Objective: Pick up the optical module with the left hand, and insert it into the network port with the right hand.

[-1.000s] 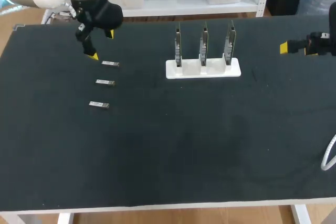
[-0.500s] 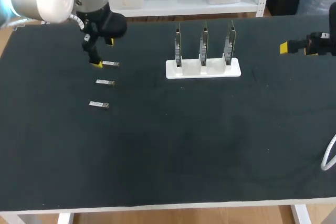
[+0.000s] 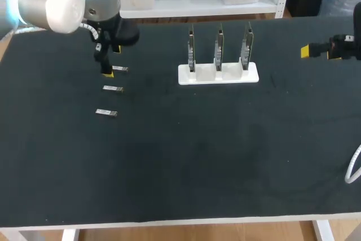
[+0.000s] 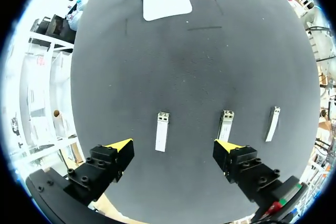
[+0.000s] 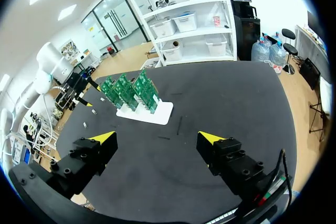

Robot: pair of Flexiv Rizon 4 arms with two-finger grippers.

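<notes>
Three small metal optical modules lie in a column on the black mat: the farthest (image 3: 119, 69), the middle one (image 3: 113, 88) and the nearest (image 3: 106, 113). My left gripper (image 3: 111, 61) hangs open just over the farthest module, one yellow tip beside its end. In the left wrist view that module (image 4: 163, 131) lies just ahead of the gap between the open fingers of the left gripper (image 4: 173, 148); the other two modules (image 4: 226, 124) (image 4: 272, 123) lie off to one side. The white holder (image 3: 218, 74) carries three upright port boards (image 3: 219, 46). My right gripper (image 3: 316, 51) (image 5: 157, 140) is open and empty at the table's far right.
A white cable (image 3: 353, 167) loops in at the table's right edge. The holder with its green boards (image 5: 131, 92) stands well ahead of the right gripper, with bare black mat (image 3: 197, 156) between them and toward the front edge.
My left gripper has moved right and down, from behind the module column to just over the farthest module. The right arm has kept still.
</notes>
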